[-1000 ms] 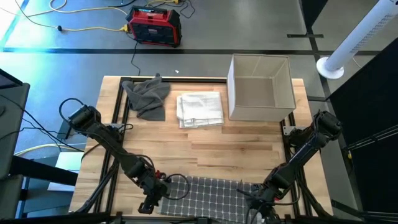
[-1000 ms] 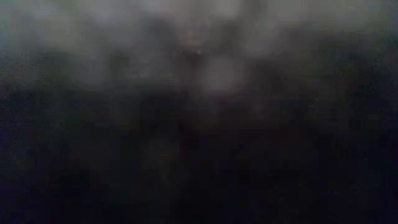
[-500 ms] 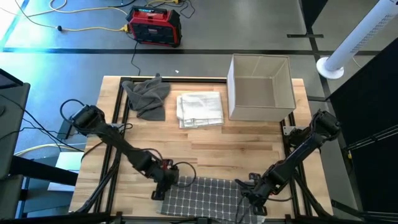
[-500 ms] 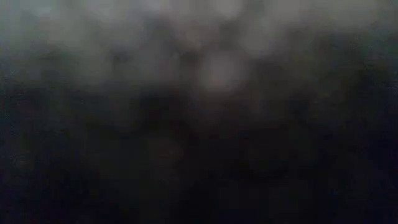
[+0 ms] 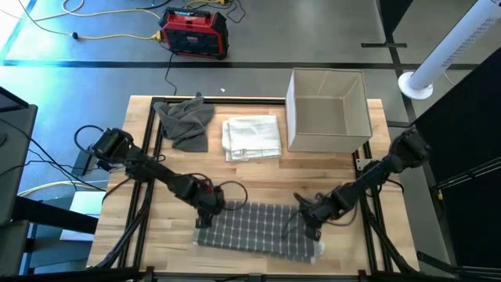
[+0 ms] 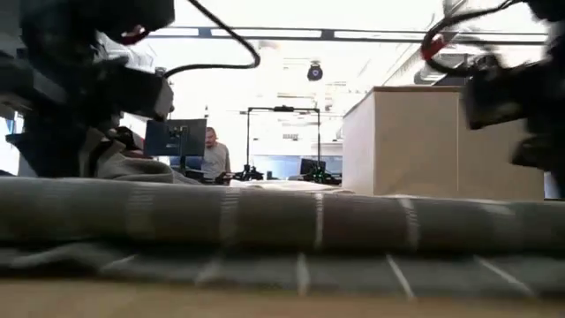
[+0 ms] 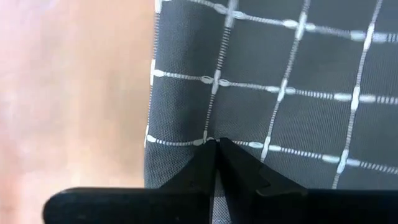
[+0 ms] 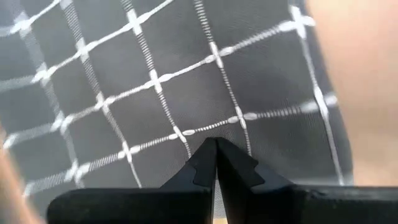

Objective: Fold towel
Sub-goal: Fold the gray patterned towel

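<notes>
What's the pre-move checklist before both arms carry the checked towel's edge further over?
1. Left gripper shut on the checked towel, at its left corner: ok.
2. Right gripper shut on the towel's right side: ok, jaws closed in the right wrist view.
3. Both grippers level across the towel: ok.
4. Folded white towel, crumpled grey cloth and cardboard box clear of the fold path: ok.
5. Lower layer lying flat: cannot tell.

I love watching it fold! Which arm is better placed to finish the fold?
Neither alone, probably: left gripper and right gripper each pinch a corner of the checked towel, so both together.
</notes>
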{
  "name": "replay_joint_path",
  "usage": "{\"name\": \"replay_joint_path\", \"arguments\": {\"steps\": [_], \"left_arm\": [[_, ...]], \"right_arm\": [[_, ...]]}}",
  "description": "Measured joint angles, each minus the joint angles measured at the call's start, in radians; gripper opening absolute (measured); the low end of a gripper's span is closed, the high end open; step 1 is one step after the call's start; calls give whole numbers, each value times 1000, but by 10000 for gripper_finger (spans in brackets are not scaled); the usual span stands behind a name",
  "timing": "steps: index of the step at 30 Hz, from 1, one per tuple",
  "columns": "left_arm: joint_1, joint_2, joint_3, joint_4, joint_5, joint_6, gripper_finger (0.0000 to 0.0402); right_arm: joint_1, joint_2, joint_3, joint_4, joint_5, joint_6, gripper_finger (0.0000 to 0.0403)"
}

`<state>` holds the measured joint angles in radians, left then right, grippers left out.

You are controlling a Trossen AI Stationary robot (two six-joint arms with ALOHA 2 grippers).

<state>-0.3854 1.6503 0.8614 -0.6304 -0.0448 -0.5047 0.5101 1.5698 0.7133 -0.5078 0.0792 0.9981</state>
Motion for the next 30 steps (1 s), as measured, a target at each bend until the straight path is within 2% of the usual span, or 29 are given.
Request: {"name": "replay_joint_path", "arguments": {"steps": [7,9,14,18,25,30], "left_arm": [[43,-87,36,-93,12,-26,1],[45,-126,58,-161,13,-38,0],[-20,-225,74,-203,51,-46,0],[-99,-255,37,-181,123,-26,0],[-183,-248,-102,-67,126,-108,0],[-202,-249,-177,22,124,-175,0]], "right_arm": [[-88,-175,-2,-126,-57,204,0],[-98,-219,-6,-170,-108,340,0],[-58,-250,-3,-216,-146,574,15],[-37,-200,-2,-222,-159,652,49],[-34,-91,-2,-163,-127,669,130],[-23,-98,-1,-144,-136,670,178]]}}
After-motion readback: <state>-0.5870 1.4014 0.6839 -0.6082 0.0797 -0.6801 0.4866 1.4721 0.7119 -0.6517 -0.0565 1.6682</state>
